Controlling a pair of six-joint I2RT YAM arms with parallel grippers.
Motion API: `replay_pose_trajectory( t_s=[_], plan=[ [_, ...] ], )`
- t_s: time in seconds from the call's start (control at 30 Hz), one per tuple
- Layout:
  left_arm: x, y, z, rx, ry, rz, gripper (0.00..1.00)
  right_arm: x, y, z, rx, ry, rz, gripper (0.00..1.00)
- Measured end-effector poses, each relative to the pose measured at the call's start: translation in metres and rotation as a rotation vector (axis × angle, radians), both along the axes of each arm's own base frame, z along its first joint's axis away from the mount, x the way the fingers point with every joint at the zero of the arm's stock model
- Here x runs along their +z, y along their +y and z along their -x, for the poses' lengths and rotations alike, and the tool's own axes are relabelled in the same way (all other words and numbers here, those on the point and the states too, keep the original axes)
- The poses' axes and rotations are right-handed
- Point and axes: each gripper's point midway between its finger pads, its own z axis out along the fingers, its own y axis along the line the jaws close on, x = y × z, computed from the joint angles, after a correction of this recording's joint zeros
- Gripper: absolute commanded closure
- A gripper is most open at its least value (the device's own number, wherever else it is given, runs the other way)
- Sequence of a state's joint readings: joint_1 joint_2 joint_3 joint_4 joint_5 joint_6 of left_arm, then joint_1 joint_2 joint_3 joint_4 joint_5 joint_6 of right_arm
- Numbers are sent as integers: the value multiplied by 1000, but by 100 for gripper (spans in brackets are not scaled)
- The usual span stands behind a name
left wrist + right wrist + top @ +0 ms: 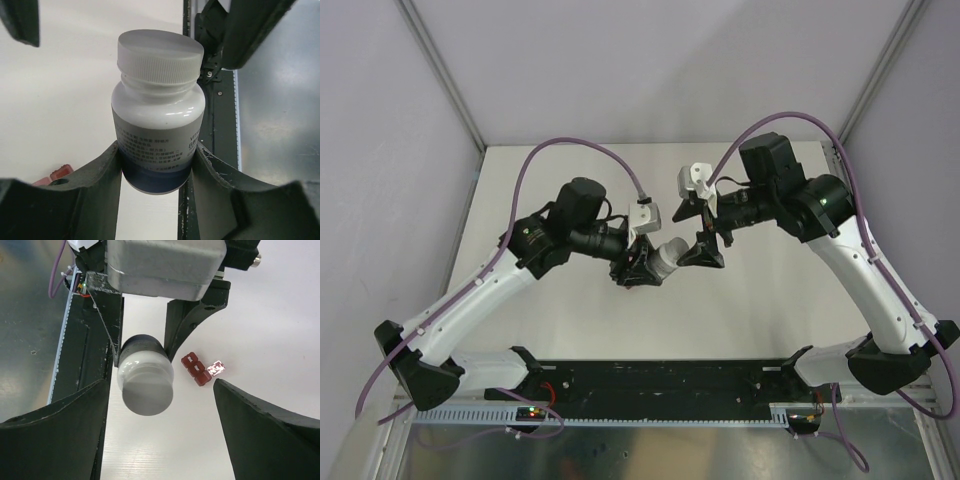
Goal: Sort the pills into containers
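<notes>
White bottle (157,125) aloft, cap (160,55) ungripped
We see left gripper (155,152) pinching the bottle, right gripper (160,405) spread wide either side of its cap, pill box (199,369) on table (280,315) nearby; off-centre closing could knock bottle loose

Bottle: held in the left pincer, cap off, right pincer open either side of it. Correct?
No: the white cap is on the bottle, as the left wrist view shows. The left pincer holds it and the right pincer is open either side.
</notes>
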State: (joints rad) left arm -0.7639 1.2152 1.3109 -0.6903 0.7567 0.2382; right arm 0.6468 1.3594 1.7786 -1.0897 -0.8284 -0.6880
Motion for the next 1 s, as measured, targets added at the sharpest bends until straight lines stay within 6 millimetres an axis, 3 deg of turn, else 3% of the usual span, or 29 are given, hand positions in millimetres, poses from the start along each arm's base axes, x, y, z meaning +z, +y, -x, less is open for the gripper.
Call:
replay_pose_trajectory(
  t_s=[0.3,0.57,0.7,0.83,1.0],
  plan=[
    [-2,6,-23,122,-63,-52,100,11,3,-2,-44,85,-51,15],
    [-7,16,-53,289,-158,-127,100,31,-1,-52,-285,241,-167,15],
    [-5,21,-68,376,-207,-149,100,16,3,-74,-373,364,-183,15],
    [-3,26,-80,444,-236,-161,100,-7,8,-84,-429,467,-165,15],
    [-2,29,-88,496,-261,-174,100,-20,13,-89,-462,544,-162,21]
  ],
)
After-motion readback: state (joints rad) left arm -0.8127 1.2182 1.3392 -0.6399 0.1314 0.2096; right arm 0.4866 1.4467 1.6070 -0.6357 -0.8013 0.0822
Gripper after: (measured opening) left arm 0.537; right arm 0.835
